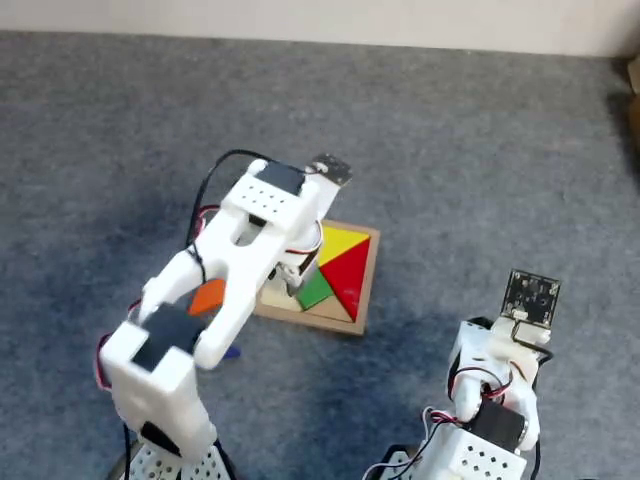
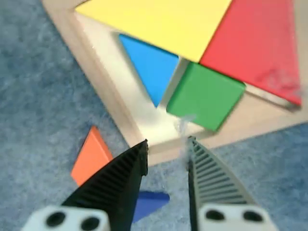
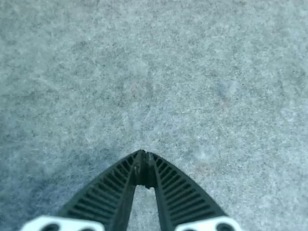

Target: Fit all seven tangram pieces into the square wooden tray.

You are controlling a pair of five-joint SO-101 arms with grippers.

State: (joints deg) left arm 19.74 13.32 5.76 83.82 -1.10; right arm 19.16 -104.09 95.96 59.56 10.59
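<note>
Near centre of high view, wooden tray (image 1: 370,280) being filled by yellow piece (image 2: 159,21), red piece (image 2: 260,43), green piece (image 2: 207,94), blue triangle (image 2: 151,67). Orange piece (image 2: 91,156) and dark blue piece (image 2: 149,202) being left on carpet (image 1: 480,150) just outside tray edge. Left gripper (image 2: 166,147) being moved there, fingers apart, empty. Lower right, right gripper (image 3: 144,166) being held closed over carpet.

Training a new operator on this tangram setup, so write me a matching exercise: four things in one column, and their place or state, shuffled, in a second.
Column one
1. yellow triangle
2. orange piece
3. left pincer
4. right pincer

Column two
A. shut, above bare carpet
B. on the carpet, outside the tray
C. open, tips at the tray's rim
D. in the tray, next to the red triangle

Pairs: 1-D, 2-B, 3-C, 4-A
</note>
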